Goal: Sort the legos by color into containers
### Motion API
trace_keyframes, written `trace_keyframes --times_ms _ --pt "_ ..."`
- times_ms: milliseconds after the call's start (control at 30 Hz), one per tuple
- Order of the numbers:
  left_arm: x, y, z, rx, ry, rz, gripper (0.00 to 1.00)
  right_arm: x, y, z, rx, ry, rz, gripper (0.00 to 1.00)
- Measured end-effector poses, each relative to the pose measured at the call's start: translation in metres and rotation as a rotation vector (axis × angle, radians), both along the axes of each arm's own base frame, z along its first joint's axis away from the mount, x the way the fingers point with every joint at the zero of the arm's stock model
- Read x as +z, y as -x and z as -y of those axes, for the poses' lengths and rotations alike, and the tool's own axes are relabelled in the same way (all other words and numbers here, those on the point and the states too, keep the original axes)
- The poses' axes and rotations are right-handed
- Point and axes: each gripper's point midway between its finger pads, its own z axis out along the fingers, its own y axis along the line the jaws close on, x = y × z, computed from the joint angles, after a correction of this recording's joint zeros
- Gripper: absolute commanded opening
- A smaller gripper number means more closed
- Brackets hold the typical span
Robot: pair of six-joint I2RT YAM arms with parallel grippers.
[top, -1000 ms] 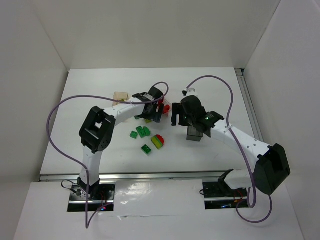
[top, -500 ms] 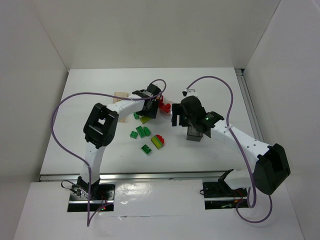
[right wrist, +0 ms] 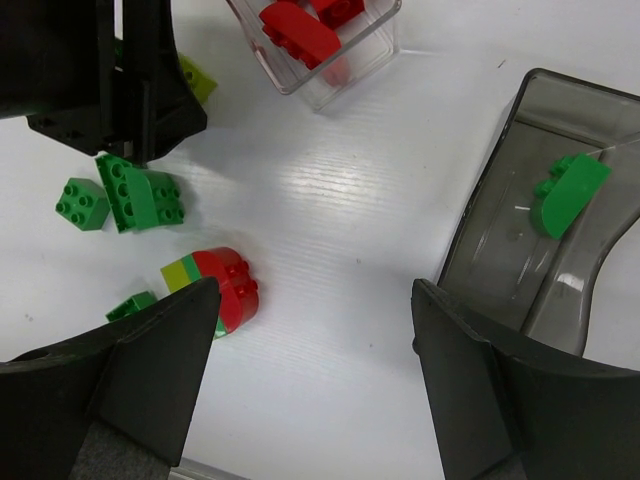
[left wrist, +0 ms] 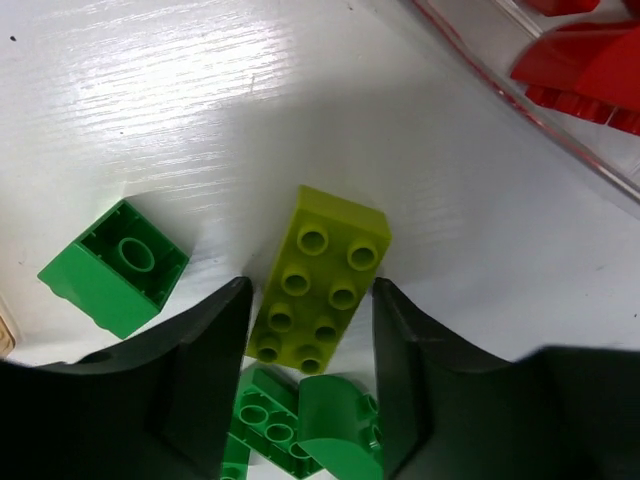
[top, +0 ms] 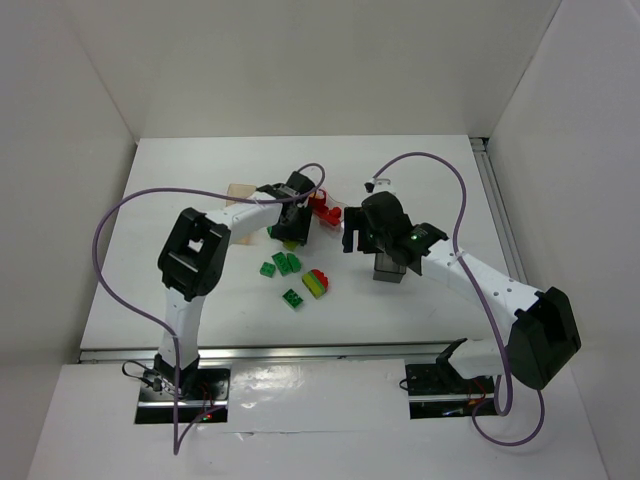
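A yellow-green brick (left wrist: 320,280) lies flat on the table, studs up. My left gripper (left wrist: 312,290) is closing in on its two long sides, and the fingers (left wrist: 200,370) are beside its middle, not yet touching it. In the top view this gripper (top: 292,228) hangs low beside the clear tub (top: 334,212), which holds red bricks (right wrist: 300,28). My right gripper (right wrist: 312,300) hovers open over bare table with nothing between its fingers. The dark grey tub (right wrist: 500,230) on its right holds one green brick (right wrist: 568,192). The tan tub (top: 240,190) stands to the far left.
Green bricks (left wrist: 290,420) lie under the left gripper, and a green square one (left wrist: 115,265) is to its left. More green bricks (top: 281,264) and a red, yellow and green stack (right wrist: 225,285) lie nearer the bases. White walls enclose the table.
The left gripper has shifted slightly left and come down over the yellow-green brick, its jaws narrowing from wide open onto it. The right arm has not moved.
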Motion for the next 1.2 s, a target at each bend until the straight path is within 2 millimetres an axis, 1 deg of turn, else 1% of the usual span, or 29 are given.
trace_keyframes --times_ms 33,67,133,167,200,233,333,433,500,533,567,600,667,733,767,833,900,967,1000,1033,1133,1200 --pt "0.0 0.0 0.0 0.002 0.001 0.0 0.51 0.0 0.0 0.0 0.0 -0.001 0.0 0.84" --pt "0.0 0.0 0.0 0.005 0.003 0.0 0.39 0.0 0.0 0.0 -0.001 -0.003 -0.001 0.84" --pt "0.001 0.0 0.001 0.017 0.006 -0.002 0.2 0.0 0.0 0.0 -0.002 -0.003 -0.001 0.84" --pt "0.003 0.0 0.0 0.018 0.003 -0.003 0.14 0.0 0.0 0.0 -0.003 -0.004 -0.002 0.84" --pt "0.005 -0.001 -0.001 0.026 -0.003 -0.002 0.1 0.0 0.0 0.0 -0.004 -0.005 -0.002 0.84" --pt "0.008 -0.002 -0.002 0.037 -0.01 0.001 0.09 0.0 0.0 0.0 -0.004 -0.005 -0.002 0.84" --pt "0.025 -0.01 -0.008 0.079 -0.021 0.044 0.09 0.0 0.0 0.0 -0.004 -0.005 -0.002 0.84" --pt "0.054 -0.017 -0.028 0.161 -0.012 0.088 0.09 0.0 0.0 -0.001 -0.003 -0.006 -0.003 0.84" --pt "0.079 -0.027 -0.052 0.244 0.006 0.127 0.09 0.0 0.001 -0.001 -0.001 -0.007 -0.004 0.84" --pt "0.094 -0.035 -0.068 0.3 0.016 0.16 0.09 0.0 0.001 -0.001 0.0 -0.008 -0.004 0.84" --pt "0.104 -0.041 -0.083 0.345 0.02 0.183 0.09 0.0 0.001 -0.001 0.0 -0.008 -0.005 0.84" --pt "0.112 -0.046 -0.102 0.404 0.023 0.203 0.09 0.0 0.001 -0.001 0.0 -0.008 -0.005 0.84" --pt "0.118 -0.051 -0.13 0.473 0.014 0.218 0.09 0.0 0.001 -0.001 0.002 -0.009 -0.005 0.84" --pt "0.116 -0.055 -0.152 0.533 0.013 0.214 0.12 0.0 0.001 -0.001 0.002 -0.009 -0.005 0.84" --pt "0.112 -0.054 -0.159 0.552 0.009 0.203 0.26 0.0 0.001 -0.001 0.002 -0.009 -0.006 0.84" --pt "0.102 -0.055 -0.165 0.565 0.004 0.176 0.5 -0.001 0.001 -0.001 0.002 -0.008 -0.007 0.84" --pt "0.09 -0.058 -0.163 0.562 -0.002 0.137 0.63 -0.001 0.001 -0.001 0.002 -0.007 -0.008 0.84" --pt "0.079 -0.059 -0.159 0.546 -0.009 0.109 0.63 -0.002 0.001 -0.001 0.002 -0.005 -0.01 0.84" --pt "0.077 -0.058 -0.157 0.542 -0.011 0.101 0.66 -0.002 0.001 -0.001 0.002 -0.004 -0.011 0.84" --pt "0.076 -0.056 -0.154 0.534 -0.015 0.092 0.66 -0.003 0.001 -0.001 0.002 -0.003 -0.012 0.84" --pt "0.086 -0.048 -0.14 0.504 -0.007 0.107 0.66 -0.003 0.001 -0.001 0.003 -0.001 -0.014 0.84" --pt "0.098 -0.035 -0.122 0.466 0.01 0.131 0.66 -0.003 0.001 -0.001 0.004 -0.002 -0.015 0.84"
